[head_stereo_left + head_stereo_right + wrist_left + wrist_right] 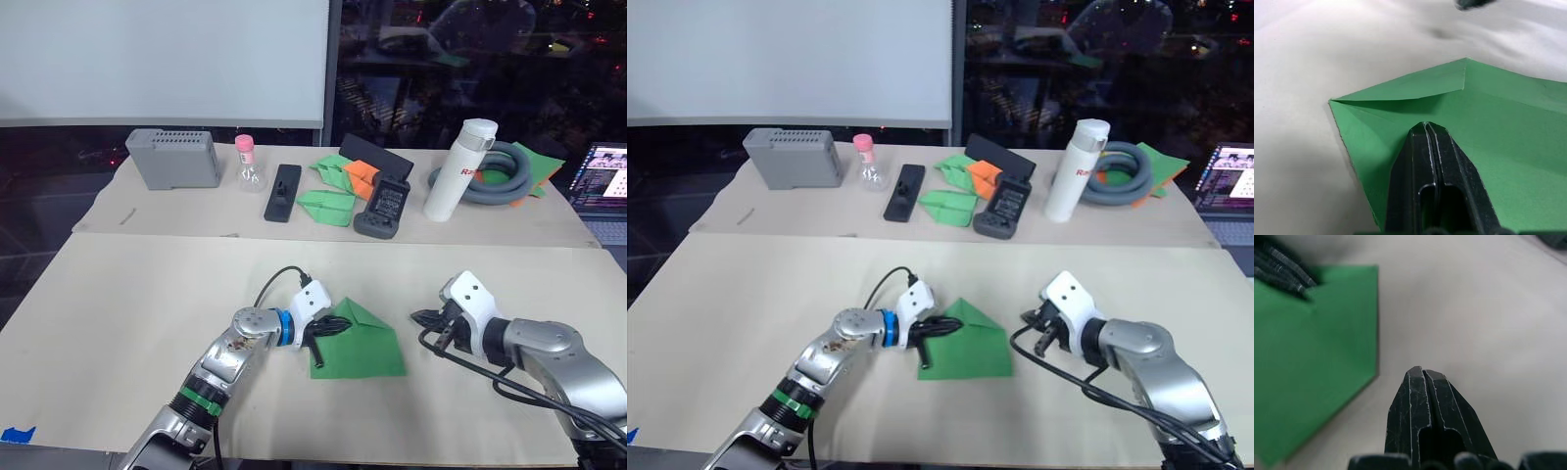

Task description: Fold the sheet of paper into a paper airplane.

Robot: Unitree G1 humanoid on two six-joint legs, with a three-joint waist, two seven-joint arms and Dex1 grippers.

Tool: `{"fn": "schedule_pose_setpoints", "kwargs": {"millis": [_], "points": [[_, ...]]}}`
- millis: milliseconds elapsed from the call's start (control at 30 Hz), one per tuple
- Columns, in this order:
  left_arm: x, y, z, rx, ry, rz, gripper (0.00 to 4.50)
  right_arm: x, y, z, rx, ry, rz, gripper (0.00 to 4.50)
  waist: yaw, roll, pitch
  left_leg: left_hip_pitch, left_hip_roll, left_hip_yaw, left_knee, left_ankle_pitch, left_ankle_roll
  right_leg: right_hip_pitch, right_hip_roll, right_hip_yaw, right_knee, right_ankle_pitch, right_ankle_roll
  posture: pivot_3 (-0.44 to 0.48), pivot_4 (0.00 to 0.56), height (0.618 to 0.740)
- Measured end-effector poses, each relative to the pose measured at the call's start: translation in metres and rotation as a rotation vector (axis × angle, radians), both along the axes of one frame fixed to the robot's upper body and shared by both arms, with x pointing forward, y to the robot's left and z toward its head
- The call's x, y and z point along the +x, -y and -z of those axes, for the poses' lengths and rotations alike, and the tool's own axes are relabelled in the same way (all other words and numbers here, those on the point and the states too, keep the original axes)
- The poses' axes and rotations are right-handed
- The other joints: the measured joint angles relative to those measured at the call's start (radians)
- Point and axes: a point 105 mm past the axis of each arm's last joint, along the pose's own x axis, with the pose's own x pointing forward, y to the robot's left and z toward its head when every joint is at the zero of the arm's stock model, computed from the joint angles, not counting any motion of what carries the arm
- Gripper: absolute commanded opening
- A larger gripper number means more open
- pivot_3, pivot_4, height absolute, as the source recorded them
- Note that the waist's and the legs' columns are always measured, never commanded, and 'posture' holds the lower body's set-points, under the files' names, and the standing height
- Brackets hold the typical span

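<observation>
- the table [118, 294] is covered in tan paper
- the sheet of paper [367, 348], partly folded, lies near the front middle
- left gripper [328, 328] rests on its left part, fingers pressed together
- right gripper [423, 317] sits beside the sheet, off it, fingers together too

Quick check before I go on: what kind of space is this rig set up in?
Probably an office or lab at night: a paper-covered table beside dark windows, a whiteboard behind, and an open laptop at the far right.
</observation>
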Motion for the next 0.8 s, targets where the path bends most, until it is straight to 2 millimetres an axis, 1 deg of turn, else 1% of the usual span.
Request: {"fn": "schedule_pose_setpoints", "kwargs": {"millis": [67,100,167,233,300,333,367,400,467,533,700,800], "points": [[0.0,-0.001,0.0,-0.004,0.0,-0.004,0.01,-0.004,-0.003,0.001,0.021,-0.02,-0.018,0.0,0.0,0.0,0.0,0.001,0.001,0.0,0.0,0.0,0.0,0.0,0.001,0.0,0.0,0.0,0.0,0.0,0.15,0.74],[-0.001,-0.001,0.0,-0.004,0.001,-0.004,0.0,-0.006,-0.004,0.002,0.038,-0.037,-0.023,0.61,0.0,0.0,0.0,0.001,0.001,0.0,0.0,0.0,0.0,0.0,0.001,0.001,0.0,0.0,0.0,0.0,0.15,0.74],[-0.001,0.0,0.0,-0.006,0.0,-0.003,0.0,-0.01,-0.003,0.005,0.047,-0.066,-0.034,1.23,0.001,0.0,0.0,0.0,0.001,0.0,0.0,0.0,0.0,0.0,0.002,0.001,0.0,0.0,0.0,0.0,0.15,0.74],[-0.001,0.0,0.0,-0.007,-0.003,-0.004,0.0,-0.011,0.004,0.007,-0.007,-0.051,-0.041,1.92,0.002,0.0,0.0,0.0,0.0,0.0,0.0,0.0,0.0,0.0,0.002,0.001,0.0,0.0,0.0,0.0,0.15,0.74],[-0.001,0.0,0.0,-0.007,-0.007,-0.009,0.0,-0.006,0.012,0.005,-0.137,0.034,-0.075,1.92,0.002,0.0,0.0,0.001,0.0,0.001,0.0,0.0,0.0,0.0,0.001,0.002,0.0,0.0,0.0,0.0,0.15,0.74],[-0.001,0.0,0.0,-0.007,-0.009,-0.011,0.0,-0.004,0.015,0.005,-0.171,0.062,-0.084,1.92,0.001,0.0,0.0,0.001,0.0,0.002,0.0,0.0,0.0,0.0,0.002,0.002,0.0,0.0,0.0,0.0,0.15,0.74],[-0.001,-0.001,0.0,-0.008,-0.01,-0.013,0.0,-0.002,0.014,0.005,-0.178,0.083,-0.095,1.7,0.001,0.0,0.0,0.001,0.001,0.002,0.0,0.0,0.0,0.0,0.003,0.002,0.0,0.0,0.0,0.0,0.15,0.74],[-0.001,-0.001,0.0,-0.009,-0.01,-0.014,0.0,-0.002,0.013,0.005,-0.179,0.094,-0.104,1.31,0.001,0.0,0.0,0.001,0.001,0.002,0.0,0.0,0.0,0.0,0.003,0.002,0.0,0.0,0.0,0.0,0.15,0.74],[-0.002,-0.001,0.0,-0.009,-0.012,-0.015,0.0,-0.001,0.005,0.009,-0.159,0.104,-0.144,0.73,0.002,0.0,0.0,0.001,0.001,0.001,0.0,0.0,0.0,0.0,0.004,0.003,0.0,0.0,0.0,0.0,0.15,0.74],[-0.002,-0.001,0.0,-0.009,-0.014,-0.015,0.0,-0.001,0.001,0.013,-0.176,0.106,-0.186,0.03,0.002,0.0,0.0,0.001,0.001,0.001,0.0,0.0,0.0,0.0,0.004,0.003,0.0,0.0,0.0,0.0,0.15,0.74],[-0.002,0.0,0.0,-0.011,-0.022,-0.018,0.0,0.008,-0.002,0.022,-0.241,0.122,-0.267,0.03,0.004,0.0,0.0,0.001,0.001,0.002,0.001,0.0,0.0,0.0,0.004,0.003,0.0,0.0,0.0,0.0,0.15,0.74],[-0.001,0.001,0.0,-0.013,-0.023,-0.019,0.0,0.011,-0.006,0.026,-0.249,0.113,-0.312,0.03,0.006,0.0,0.0,0.001,0.001,0.002,0.001,0.0,0.0,0.0,0.004,0.003,0.0,0.0,0.0,0.0,0.15,0.74]]}}
